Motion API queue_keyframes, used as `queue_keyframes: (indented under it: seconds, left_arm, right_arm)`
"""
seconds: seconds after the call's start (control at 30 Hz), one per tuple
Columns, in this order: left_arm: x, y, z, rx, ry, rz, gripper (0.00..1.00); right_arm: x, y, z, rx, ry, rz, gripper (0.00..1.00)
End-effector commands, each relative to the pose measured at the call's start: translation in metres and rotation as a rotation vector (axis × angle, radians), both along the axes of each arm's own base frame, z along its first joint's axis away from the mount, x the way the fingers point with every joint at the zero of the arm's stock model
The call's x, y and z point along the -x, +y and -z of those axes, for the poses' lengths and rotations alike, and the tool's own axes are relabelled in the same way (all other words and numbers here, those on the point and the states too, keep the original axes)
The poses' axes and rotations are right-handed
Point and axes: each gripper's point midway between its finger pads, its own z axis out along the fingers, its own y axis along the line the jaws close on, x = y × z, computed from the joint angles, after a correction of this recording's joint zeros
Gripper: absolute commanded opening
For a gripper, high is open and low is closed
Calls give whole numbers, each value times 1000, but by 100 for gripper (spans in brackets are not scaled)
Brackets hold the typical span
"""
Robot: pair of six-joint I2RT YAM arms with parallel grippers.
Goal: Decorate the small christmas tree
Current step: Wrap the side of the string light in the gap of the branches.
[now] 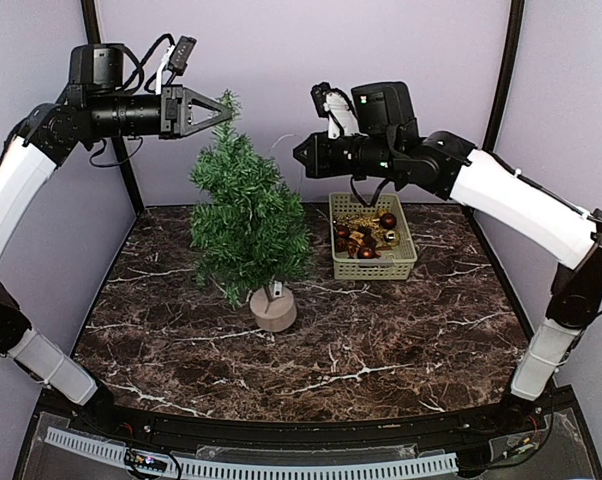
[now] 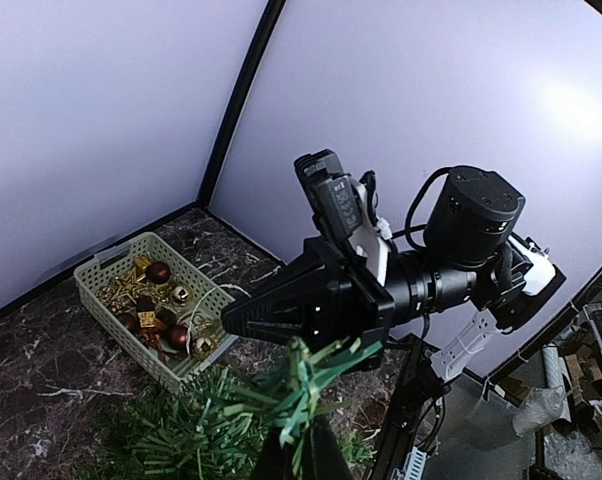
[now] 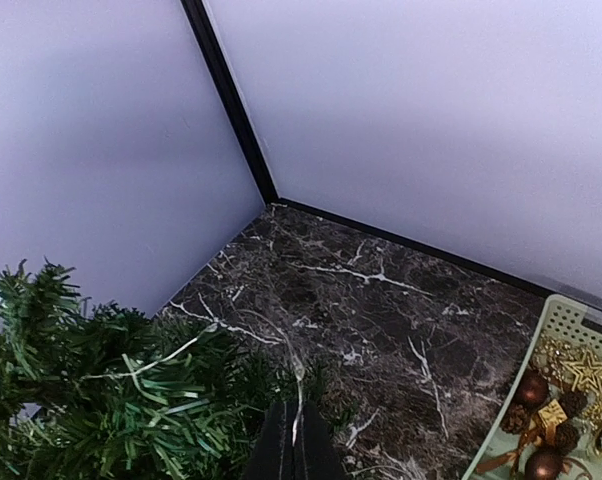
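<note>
Small christmas tree (image 1: 249,215) stands upright in its stump base (image 1: 273,310), roughly mid-counter (image 1: 381,340), just left of the green basket (image 1: 406,262) of baubles (image 1: 366,238). The left pincer (image 1: 226,106) is pinched shut right on the tree's top sprig, though its own camera cuts off most of the fingers. The right pincer (image 1: 299,155) is closed too, with a thin pale string (image 3: 141,366) running out of its tips over the branches. Can't make out whether anything hangs on it.

- small christmas tree (image 1: 249,220): dark green needles, tan base
- table (image 1: 381,340): dark brown marble, white veins
- basket (image 1: 373,268): pale green
- ornaments (image 1: 387,220): gold, dark red
- walls (image 1: 281,50): lavender
</note>
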Motion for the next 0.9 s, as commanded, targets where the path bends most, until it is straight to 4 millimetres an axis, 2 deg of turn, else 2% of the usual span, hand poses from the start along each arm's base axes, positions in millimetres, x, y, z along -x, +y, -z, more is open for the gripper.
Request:
queue_keyframes:
  seconds: [0.0, 0.27, 0.43, 0.6, 0.67, 0.73, 0.83, 0.87]
  left_arm:
    - [22, -5, -46, 108, -120, 64, 0]
    - [44, -42, -12, 71, -61, 215, 0]
    - [58, -56, 0, 64, -53, 292, 0]
    - [68, -59, 12, 61, -49, 339, 6]
    - [70, -55, 14, 53, -56, 320, 12]
    - [68, -50, 16, 38, -67, 282, 24]
    - [61, -41, 21, 8, -79, 202, 35]
    - [56, -34, 19, 0, -95, 148, 43]
  right_arm:
    - [9, -33, -15, -2, -7, 64, 0]
    - [22, -49, -19, -5, -2, 64, 0]
    - [21, -47, -13, 12, 7, 60, 0]
    - [24, -41, -10, 17, 13, 26, 0]
    - [26, -39, -9, 19, 13, 9, 0]
    - [26, -37, -9, 21, 11, -2, 0]
    - [24, -35, -6, 30, 8, -2, 0]
    - [23, -34, -6, 31, 6, -2, 0]
